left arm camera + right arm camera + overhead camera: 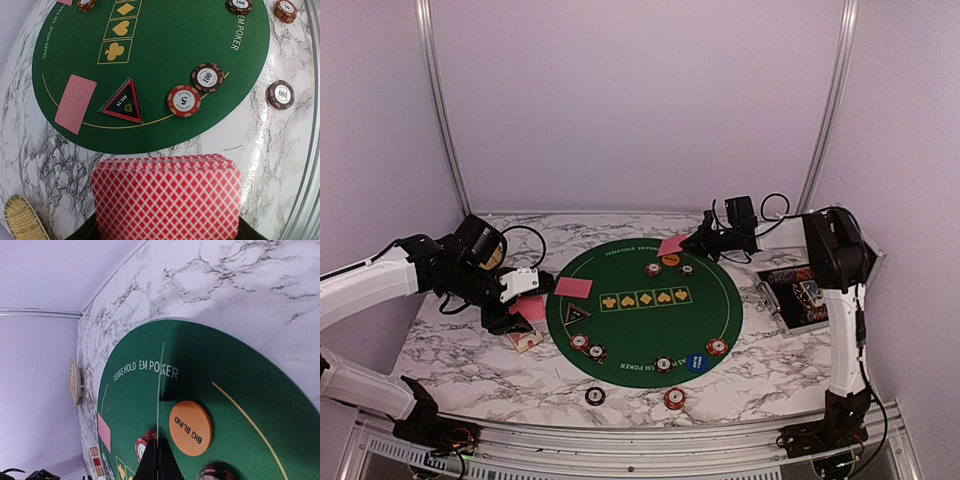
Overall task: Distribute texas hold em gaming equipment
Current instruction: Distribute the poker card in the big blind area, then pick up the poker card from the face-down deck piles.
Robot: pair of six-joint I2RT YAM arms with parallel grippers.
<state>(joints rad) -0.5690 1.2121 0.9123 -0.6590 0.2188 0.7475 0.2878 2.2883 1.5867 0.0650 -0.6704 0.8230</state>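
My left gripper [517,303] is shut on a deck of red-backed cards [167,197] and holds it over the marble just left of the green mat [720,300]; the deck hides its fingers. One card [75,103] lies face down on the mat's left side, next to the black-and-red triangular marker [122,101]. Two chips [183,100] sit in front of the marker. My right gripper [159,460] is shut on a single card [160,390], seen edge-on, over the mat's far edge beside the orange Big Blind button [190,428]. The blue button [696,363] lies at the mat's near right.
Several chips ring the mat, and two [594,396] lie off it on the marble near the front edge. A few cards [525,341] lie on the marble under the left arm. A tan basket [22,220] stands at the left. A black case [800,293] stands at the right.
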